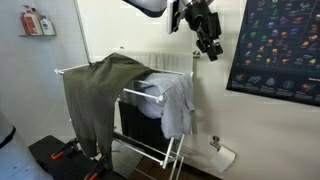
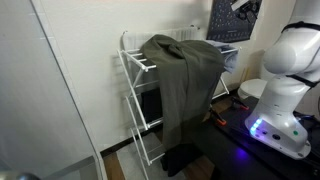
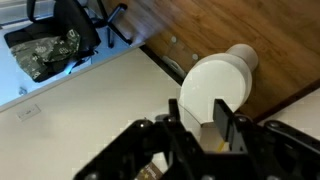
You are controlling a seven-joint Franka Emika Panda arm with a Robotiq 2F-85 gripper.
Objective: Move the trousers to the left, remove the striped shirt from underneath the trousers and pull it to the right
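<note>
The trousers [image 1: 100, 85] look heavy and limp; pinch their fold atop the rack [image 1: 140, 97]. The striped shirt [image 1: 178, 105] seems thin. The claw [image 1: 211, 50] hangs open, empty.

I see a white drying rack [image 1: 140, 97] standing on the wood floor [image 2: 118, 166]. The olive trousers [image 1: 95, 95] hang draped over its top rails, legs trailing down one end. The pale striped shirt [image 1: 178, 105] hangs from the other end, touching the trousers at the top.
</note>
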